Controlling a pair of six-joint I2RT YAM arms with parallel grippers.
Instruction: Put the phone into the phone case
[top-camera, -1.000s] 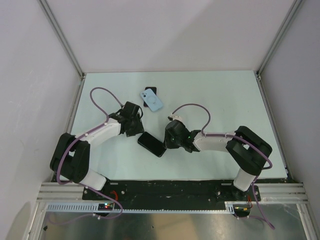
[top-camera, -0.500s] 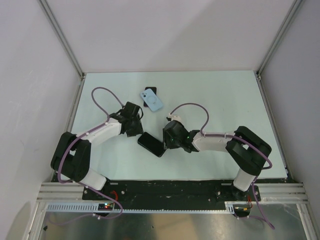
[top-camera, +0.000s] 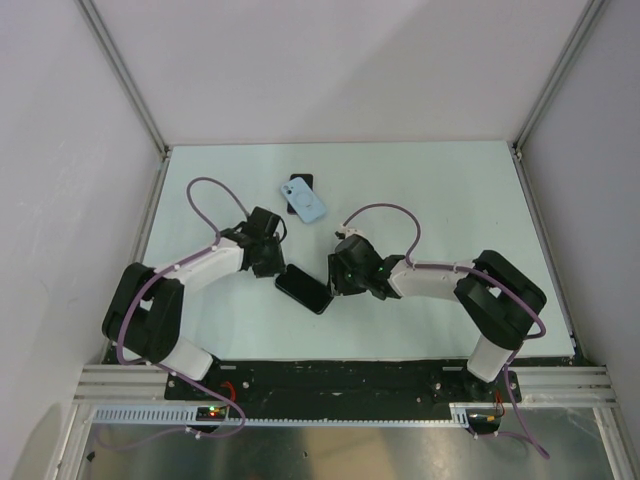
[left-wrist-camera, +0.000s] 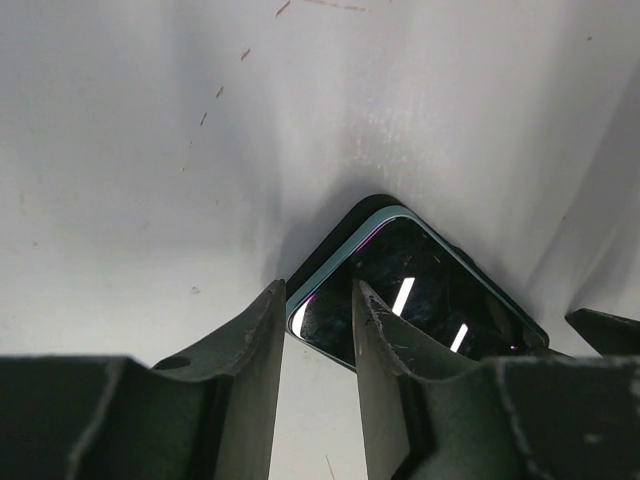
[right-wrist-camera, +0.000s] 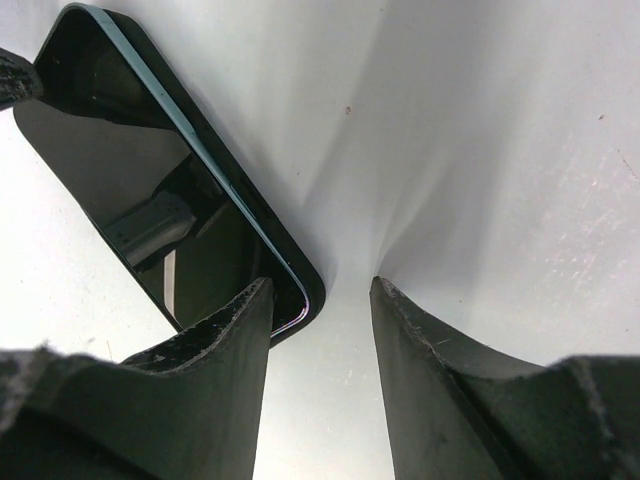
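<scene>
Left claw (left-wrist-camera: 318, 292) edged inward, right claw (right-wrist-camera: 320, 285) barely moved, both parted, flanking one phone (top-camera: 303, 288); one blue case (top-camera: 307, 205) apart.

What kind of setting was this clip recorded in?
Probably a lab robot cell: white panel walls held by aluminium posts, a left arm and right arm bolted by a metal rail, and a plain white table.
</scene>
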